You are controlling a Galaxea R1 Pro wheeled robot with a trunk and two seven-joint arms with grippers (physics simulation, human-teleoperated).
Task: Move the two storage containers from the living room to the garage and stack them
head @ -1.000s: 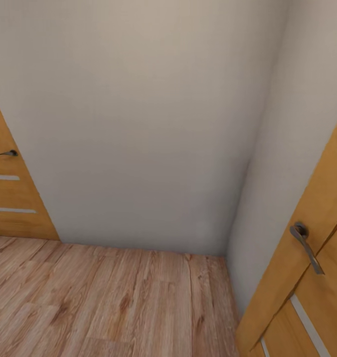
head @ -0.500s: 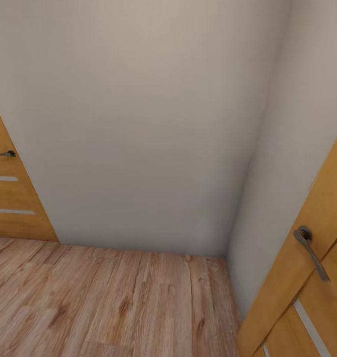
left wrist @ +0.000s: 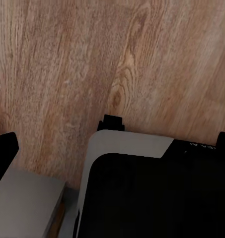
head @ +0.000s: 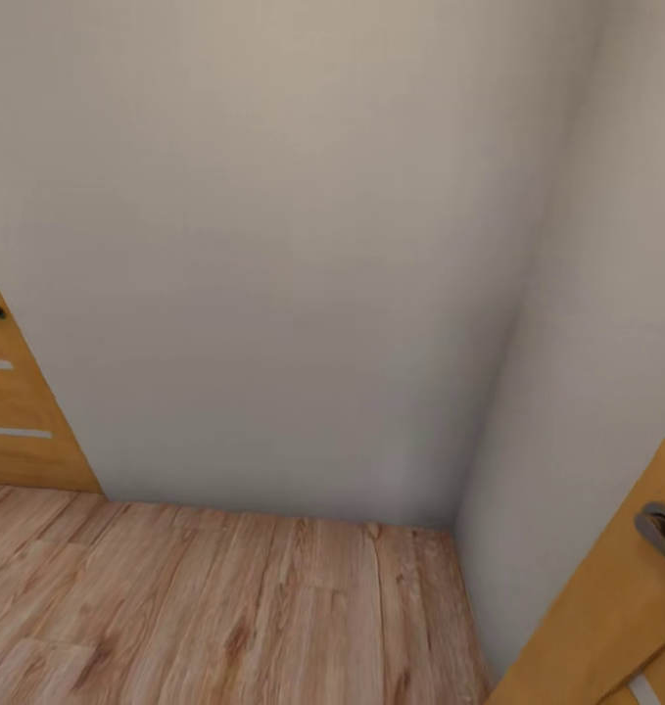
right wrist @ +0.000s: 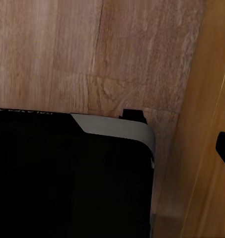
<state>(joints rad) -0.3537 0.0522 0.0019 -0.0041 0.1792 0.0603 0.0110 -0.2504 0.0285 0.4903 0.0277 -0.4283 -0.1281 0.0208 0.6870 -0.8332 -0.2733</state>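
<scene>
The two storage containers are out of view, and so is the garage. The head view faces a bare beige wall corner [head: 459,509] above light wood planks [head: 224,607]. The left wrist view has my left gripper [left wrist: 114,146] over the planks, with a dark fingertip [left wrist: 4,153] at one edge of the picture and nothing between the fingers. In the right wrist view my right gripper [right wrist: 112,148] hangs the same way, one dark fingertip [right wrist: 224,151] close to an orange wooden door [right wrist: 211,99].
An orange door with a metal handle [head: 9,411] stands at the left, and another orange door [head: 616,607] close at the right. My own black and grey base [left wrist: 157,193] sits under both wrists. Plank floor runs up to the wall.
The whole head view has shifted: the wall corner looks nearer, and both doors have slid outward toward the picture's edges. This is the camera moving. No gripper has visibly changed.
</scene>
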